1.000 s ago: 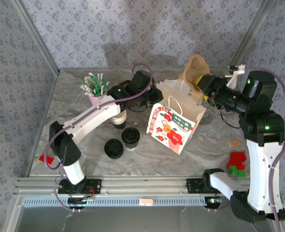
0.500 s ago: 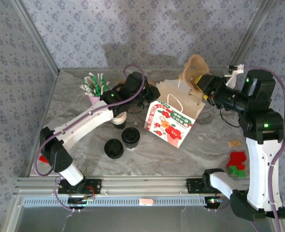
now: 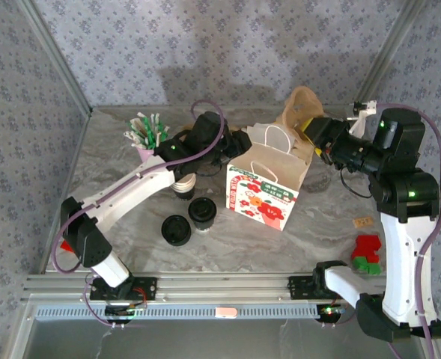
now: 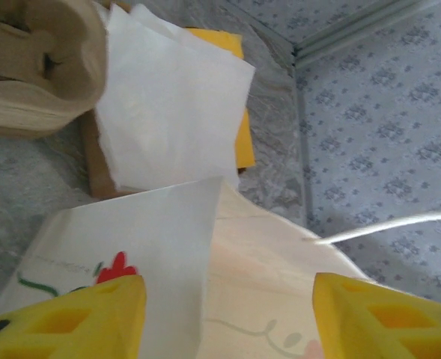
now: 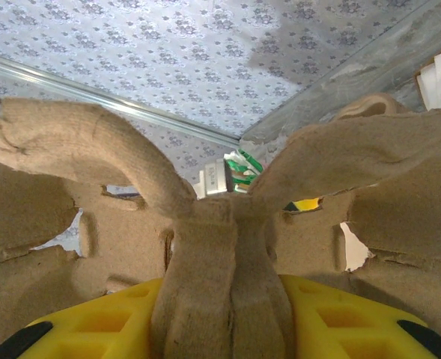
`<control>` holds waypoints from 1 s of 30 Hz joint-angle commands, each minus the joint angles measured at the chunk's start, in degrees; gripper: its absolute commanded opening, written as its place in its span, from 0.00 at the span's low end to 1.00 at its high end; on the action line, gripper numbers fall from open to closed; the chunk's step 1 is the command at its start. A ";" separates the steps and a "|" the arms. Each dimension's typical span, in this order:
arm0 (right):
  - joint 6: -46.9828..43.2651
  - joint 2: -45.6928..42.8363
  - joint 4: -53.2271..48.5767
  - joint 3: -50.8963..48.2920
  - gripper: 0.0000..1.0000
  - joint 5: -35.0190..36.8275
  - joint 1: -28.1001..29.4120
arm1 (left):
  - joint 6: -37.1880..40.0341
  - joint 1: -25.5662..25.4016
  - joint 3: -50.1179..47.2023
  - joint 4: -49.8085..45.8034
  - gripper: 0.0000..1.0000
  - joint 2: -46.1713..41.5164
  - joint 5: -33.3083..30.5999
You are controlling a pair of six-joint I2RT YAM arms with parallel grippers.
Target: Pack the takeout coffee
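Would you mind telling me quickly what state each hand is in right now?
Left hand: open, holding nothing, by the paper bag.
Right hand: closed on the brown pulp cup carrier.

Grey marbled table in a wallpapered booth

The table [image 3: 130, 250] is enclosed behind and at both sides by walls [image 3: 205, 37] of blue-grey floral wallpaper. Metal posts [image 3: 58, 56] rise from its far corners, a ribbed metal rail [image 3: 205, 286] lines its near edge, and a soft shadow [image 3: 198, 81] darkens the wall behind it.
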 commanded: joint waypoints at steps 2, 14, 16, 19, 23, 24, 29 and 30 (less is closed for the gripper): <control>-2.62 0.43 -2.31 2.12 0.41 2.52 1.11 | 8.46 0.66 2.28 -6.13 0.64 -6.93 -9.47; -6.58 1.96 -8.33 1.43 0.40 18.22 13.97 | 20.50 6.20 -0.22 -10.20 0.65 -18.48 -20.29; -6.42 3.03 -9.03 1.55 0.40 21.53 17.50 | 20.38 6.50 -0.94 -10.29 0.65 -19.14 -19.57; -5.19 4.69 -9.75 1.64 0.40 26.27 21.81 | 19.94 6.57 -2.13 -10.29 0.65 -20.11 -18.41; -2.69 6.50 -9.84 1.72 0.39 31.65 24.20 | 19.58 6.74 -4.07 -10.20 0.65 -21.76 -17.40; -2.18 6.95 -10.13 1.85 0.39 32.80 24.50 | 19.58 6.85 -4.53 -10.24 0.65 -22.14 -17.10; -0.53 9.12 -11.44 3.06 0.39 36.79 25.15 | 19.10 7.06 -5.83 -10.54 0.65 -23.31 -15.86; -0.44 9.54 -11.60 3.17 0.39 37.27 25.22 | 18.95 7.01 -6.07 -10.71 0.65 -23.48 -15.56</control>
